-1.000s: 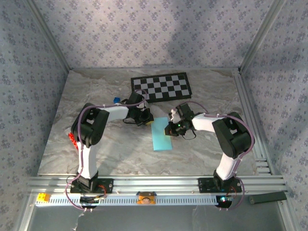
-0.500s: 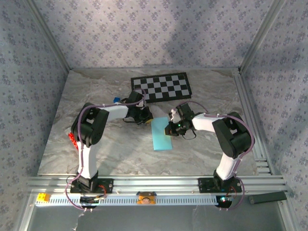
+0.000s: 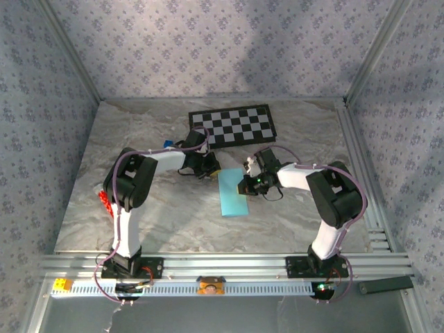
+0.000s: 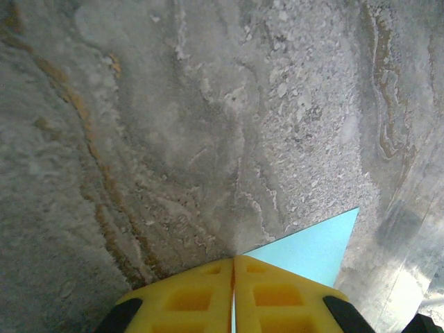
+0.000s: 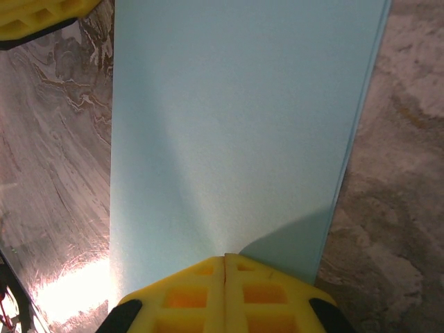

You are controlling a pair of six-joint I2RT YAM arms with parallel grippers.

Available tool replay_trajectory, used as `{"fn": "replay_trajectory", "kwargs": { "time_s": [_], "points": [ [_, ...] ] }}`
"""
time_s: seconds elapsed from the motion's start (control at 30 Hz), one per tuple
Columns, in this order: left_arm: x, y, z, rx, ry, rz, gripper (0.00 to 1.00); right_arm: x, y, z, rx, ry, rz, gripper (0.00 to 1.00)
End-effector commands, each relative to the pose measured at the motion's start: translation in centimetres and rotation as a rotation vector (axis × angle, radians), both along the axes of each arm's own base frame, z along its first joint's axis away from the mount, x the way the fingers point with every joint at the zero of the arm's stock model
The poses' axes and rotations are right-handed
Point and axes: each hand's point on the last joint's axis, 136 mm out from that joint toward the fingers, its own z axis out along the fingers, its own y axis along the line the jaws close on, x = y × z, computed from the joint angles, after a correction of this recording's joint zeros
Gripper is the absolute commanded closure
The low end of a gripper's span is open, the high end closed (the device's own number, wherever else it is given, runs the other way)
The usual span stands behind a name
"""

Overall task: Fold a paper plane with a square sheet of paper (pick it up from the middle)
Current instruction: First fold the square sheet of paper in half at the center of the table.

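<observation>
**Operator:** Where is the paper?

**Observer:** Your light-blue sheet of paper (image 3: 233,193) lies flat near the middle of the worktop (image 3: 159,215), slightly toward the right edge. It is a long narrow rectangle, with its short ends facing the far and near edges. In the right wrist view (image 5: 236,125) a second paper edge runs just inside its right side, so you are looking at two layers.

**Operator:** And my grippers?

**Observer:** Your left gripper (image 3: 210,168) sits at the sheet's far-left corner. From its wrist camera, the yellow fingers (image 4: 234,260) are pressed together, and a blue corner (image 4: 312,250) pokes out from under them. I cannot tell whether paper is pinched between them or only lies beneath. Your right gripper (image 3: 244,186) is at the sheet's right long edge, about halfway along it. Its fingers (image 5: 224,260) also meet with no gap and sit on the paper, which stretches away ahead of them.

**Operator:** Anything else around?

**Observer:** The black-and-white checkerboard (image 3: 233,126) lies by the far edge, apart from the sheet. A tiny dark-blue cube (image 3: 168,144) sits just beside your left arm's wrist, on the side toward the far-left corner. A red block (image 3: 104,201) rests near the left edge, by that arm's elbow.
</observation>
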Motion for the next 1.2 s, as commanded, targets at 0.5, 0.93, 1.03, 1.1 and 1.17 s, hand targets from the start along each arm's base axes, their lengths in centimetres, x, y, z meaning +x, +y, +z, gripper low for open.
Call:
{"fn": "replay_trajectory", "kwargs": {
  "time_s": [0.5, 0.93, 1.03, 1.1, 1.17],
  "points": [
    [3.2, 2.9, -1.0, 0.159, -0.056, 0.184, 0.91, -5.1, -4.9, -5.6, -0.238, 0.202, -0.016, 1.00],
    [1.1, 1.7, 7.5, 0.196, -0.233, 0.062, 0.88, -4.8, -5.0, -5.5, -0.246, 0.197, -0.033, 1.00],
    [-0.9, 0.1, 8.0, 0.114, -0.229, -0.014, 0.88, -4.7, -5.0, -5.4, -0.243, 0.194, -0.042, 1.00],
    [-2.6, -1.3, 7.9, 0.034, -0.212, -0.061, 0.88, -4.7, -5.1, -5.5, -0.250, 0.193, -0.052, 1.00],
    [-4.3, -2.5, 7.4, -0.036, -0.180, -0.079, 0.88, -4.8, -5.2, -5.6, -0.250, 0.192, -0.059, 1.00]
  ]
}}
